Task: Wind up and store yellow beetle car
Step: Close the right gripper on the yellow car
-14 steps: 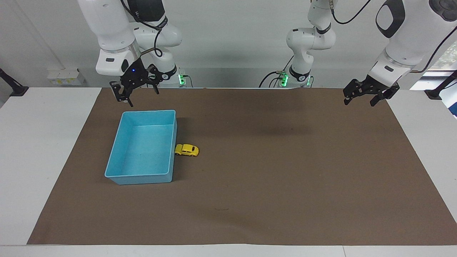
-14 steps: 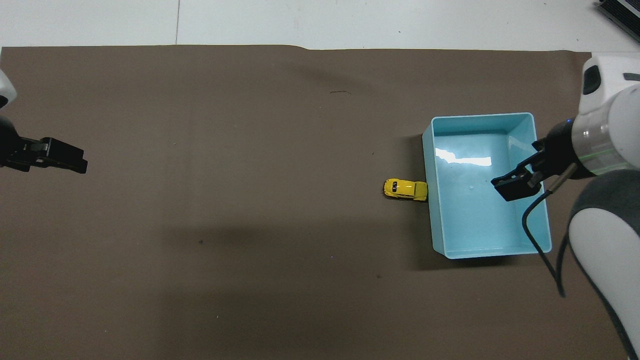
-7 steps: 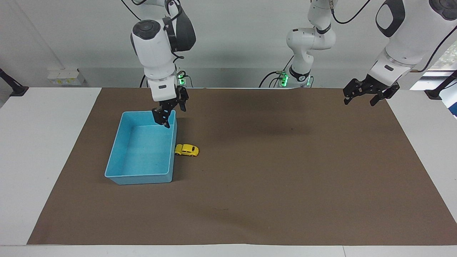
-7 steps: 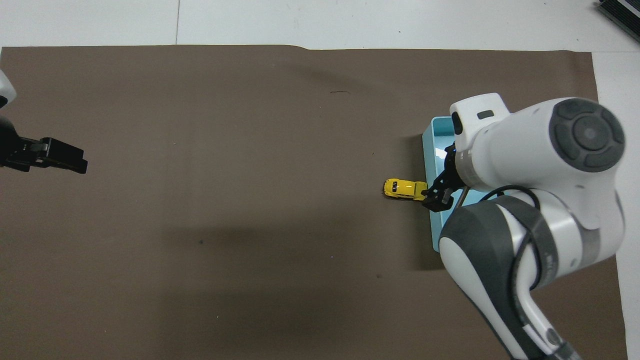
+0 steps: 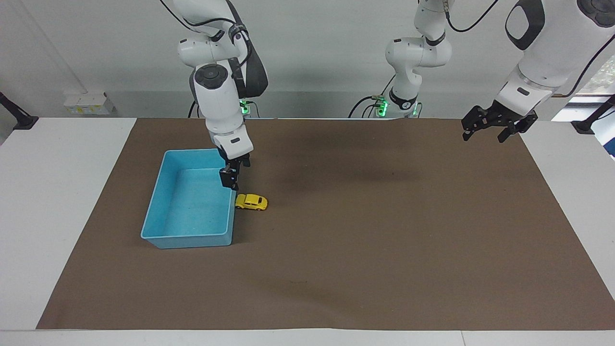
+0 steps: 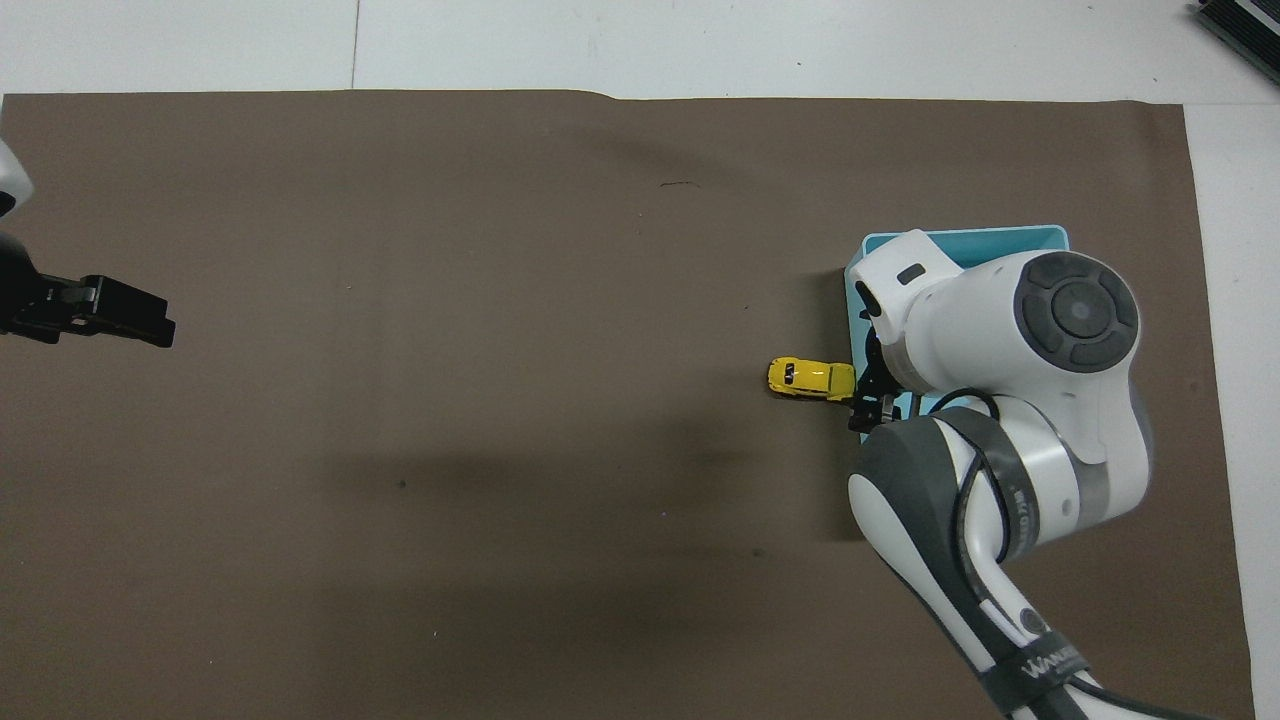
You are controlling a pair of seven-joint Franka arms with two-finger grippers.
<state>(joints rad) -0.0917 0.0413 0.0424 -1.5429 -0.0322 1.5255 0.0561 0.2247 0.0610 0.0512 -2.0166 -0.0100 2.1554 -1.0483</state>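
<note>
While the yellow beetle car (image 5: 251,202) sits untouched on the brown mat (image 5: 365,230), the right gripper (image 5: 230,182) is still well above the bin wall that faces the car, its tips high over the rim and the car's end. In the overhead view this gripper (image 6: 868,408) is mostly covered by the arm's own white wrist, so only dark tips are seen beside the car (image 6: 811,379). Its fingers are seen edge-on and are wide open, with nothing pinched between them. No contact with the car is seen.

The car is found on its wheels, lying crosswise on the table, one end touching or almost touching the outer wall of the light blue bin (image 5: 166,192), on the side toward the left arm's end of the table. The bin (image 6: 1000,236) is placed toward the right arm's end of the mat, and nothing is seen inside it.

The left gripper (image 5: 497,126) is held in the air over the mat's edge at the left arm's end of the table, well apart from car and bin, waiting. Its fingers (image 6: 140,322) are spread and nothing is gripped.
</note>
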